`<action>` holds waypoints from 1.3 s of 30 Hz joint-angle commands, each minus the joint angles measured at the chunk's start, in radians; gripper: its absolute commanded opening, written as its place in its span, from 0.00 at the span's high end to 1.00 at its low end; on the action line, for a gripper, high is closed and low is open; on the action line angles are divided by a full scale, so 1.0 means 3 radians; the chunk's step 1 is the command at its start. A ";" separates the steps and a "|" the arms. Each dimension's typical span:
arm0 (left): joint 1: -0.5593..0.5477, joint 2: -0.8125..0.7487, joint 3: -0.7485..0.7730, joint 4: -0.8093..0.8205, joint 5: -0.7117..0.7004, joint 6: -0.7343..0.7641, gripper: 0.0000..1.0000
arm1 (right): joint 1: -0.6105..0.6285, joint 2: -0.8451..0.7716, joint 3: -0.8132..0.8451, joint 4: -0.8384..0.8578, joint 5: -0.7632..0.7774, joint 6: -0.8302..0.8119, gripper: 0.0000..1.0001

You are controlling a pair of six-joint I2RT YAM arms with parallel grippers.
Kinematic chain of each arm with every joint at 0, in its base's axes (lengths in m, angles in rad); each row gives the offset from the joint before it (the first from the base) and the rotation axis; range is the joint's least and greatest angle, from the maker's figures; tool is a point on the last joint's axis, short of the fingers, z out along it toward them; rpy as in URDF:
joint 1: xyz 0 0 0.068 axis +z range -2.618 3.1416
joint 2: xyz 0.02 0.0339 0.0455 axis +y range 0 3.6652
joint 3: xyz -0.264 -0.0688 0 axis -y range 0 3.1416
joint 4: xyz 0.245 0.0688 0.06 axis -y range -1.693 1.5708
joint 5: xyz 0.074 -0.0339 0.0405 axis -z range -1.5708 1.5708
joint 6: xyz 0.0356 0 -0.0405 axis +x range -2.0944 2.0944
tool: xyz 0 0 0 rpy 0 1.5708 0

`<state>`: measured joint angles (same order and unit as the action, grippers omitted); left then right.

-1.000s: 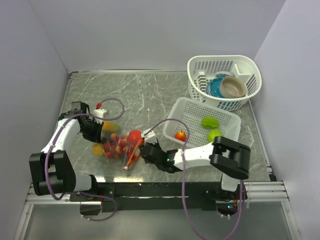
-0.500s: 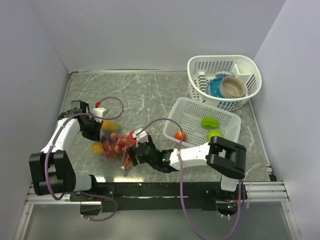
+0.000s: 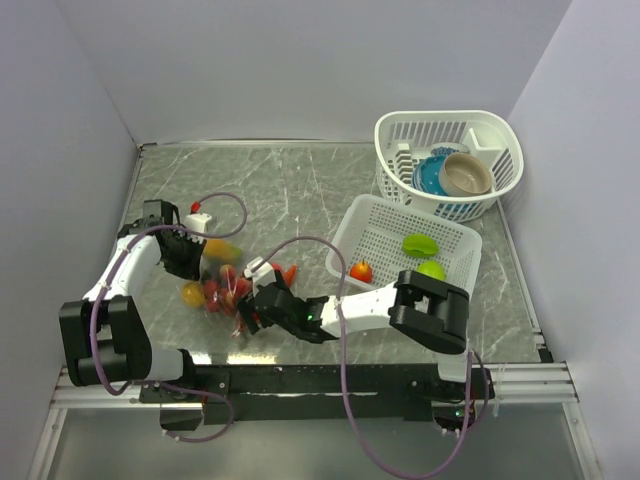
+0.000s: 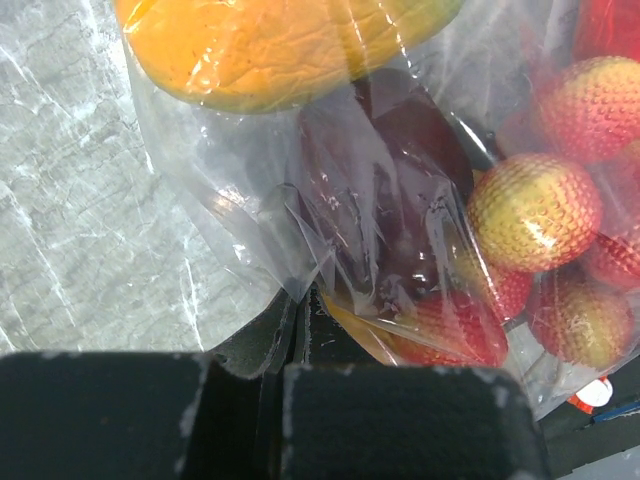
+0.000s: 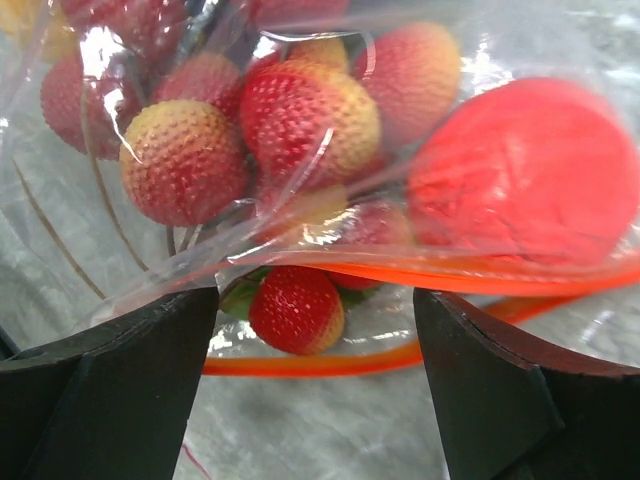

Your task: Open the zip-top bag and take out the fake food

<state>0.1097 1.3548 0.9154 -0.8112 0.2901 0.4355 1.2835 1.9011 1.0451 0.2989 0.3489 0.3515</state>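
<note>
The zip-top bag [image 3: 222, 286] lies at the left of the table, clear and crinkly, with fake food inside. My left gripper [image 3: 192, 262] is shut on the zip-top bag's far-left edge; in the left wrist view its fingers [image 4: 250, 345] pinch a fold of plastic below an orange-yellow fruit [image 4: 280, 45]. My right gripper [image 3: 250, 300] is open at the bag's near-right end. In the right wrist view the orange zip strip [image 5: 330, 364] gapes, and a strawberry [image 5: 297, 308] lies in the mouth between the fingers [image 5: 110, 390]. Behind the plastic are bumpy red-yellow fruits [image 5: 185, 160] and a red ball [image 5: 525, 170].
A white slotted tray [image 3: 385, 225] to the right holds two green fruits [image 3: 419, 244] and a red-orange one [image 3: 361, 270]. A white basket [image 3: 400, 135] at the back right holds a blue and a beige bowl [image 3: 466, 174]. Purple cables loop over both arms.
My right gripper has moved left up to the bag's mouth and its jaws have spread wider. The left gripper has kept its pinch in place.
</note>
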 commanded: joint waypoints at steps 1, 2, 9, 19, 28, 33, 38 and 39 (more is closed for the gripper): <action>-0.0013 -0.0047 -0.0004 0.0045 0.0020 -0.0020 0.99 | 0.0053 0.0101 0.0132 0.0072 -0.0002 0.0096 0.16; -0.0008 -0.0057 -0.0014 0.0050 0.0010 -0.0020 0.99 | 0.0053 0.0116 0.0121 0.0072 -0.0002 0.0112 0.17; -0.0013 -0.0083 -0.0039 0.0055 -0.0001 -0.0015 0.99 | 0.0053 0.0167 0.0019 0.0123 -0.0023 0.0244 0.32; -0.0013 -0.0042 -0.0080 0.0152 -0.0072 -0.0004 0.99 | 0.0063 -0.0129 -0.0482 0.0277 0.0028 0.0434 0.71; 0.0028 0.0081 -0.0080 0.0357 -0.0220 -0.0020 0.99 | 0.0114 -0.1146 -0.0860 -0.0402 0.0508 0.0485 0.73; 0.0130 0.0198 -0.0004 0.0464 -0.0210 -0.0076 0.99 | 0.0119 -0.1550 -0.0896 -0.0975 0.0718 0.0648 0.73; 0.0171 0.0249 -0.0019 0.0526 -0.0261 -0.0056 0.99 | 0.0119 -0.1938 -0.0942 -0.1522 0.0918 0.0812 0.73; 0.0176 0.0250 -0.0029 0.0541 -0.0277 -0.0051 0.99 | 0.0119 -0.1990 -0.0968 -0.1569 0.0979 0.0827 0.73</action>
<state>0.1471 1.4273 0.8848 -0.7147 0.2459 0.4198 1.3113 1.3994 0.7776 -0.0101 0.5354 0.5514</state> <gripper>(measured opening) 0.018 0.470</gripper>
